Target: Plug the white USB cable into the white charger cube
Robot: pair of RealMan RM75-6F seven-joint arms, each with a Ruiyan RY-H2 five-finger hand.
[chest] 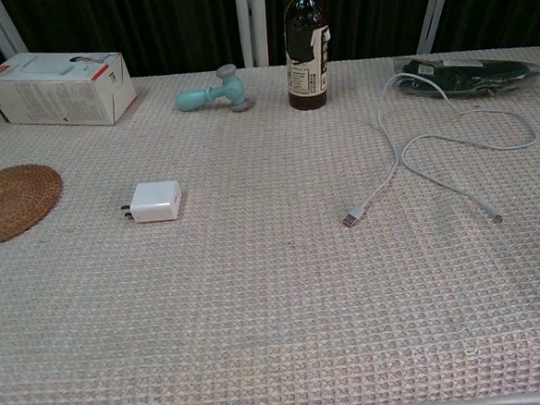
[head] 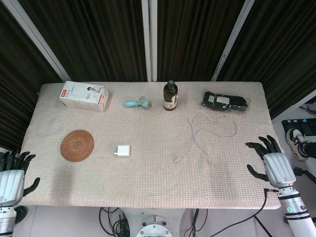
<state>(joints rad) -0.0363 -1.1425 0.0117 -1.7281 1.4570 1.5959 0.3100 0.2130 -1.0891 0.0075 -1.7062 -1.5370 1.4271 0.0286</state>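
The desk (head: 148, 192) is covered by a beige waffle-weave cloth, and every item rests directly on that cloth. Along the far edge, from left to right, lie a white cardboard box with red trim (head: 84, 96), a small teal plastic handheld device (head: 137, 103), an upright dark brown glass bottle (head: 170, 96) and a flat black wrapped package (head: 224, 101). Nearer the front lie a round woven brown coaster (head: 77, 144), the white charger cube (head: 123, 150) with prongs facing left, and the loosely looped white USB cable (head: 210, 133), well apart from the cube.
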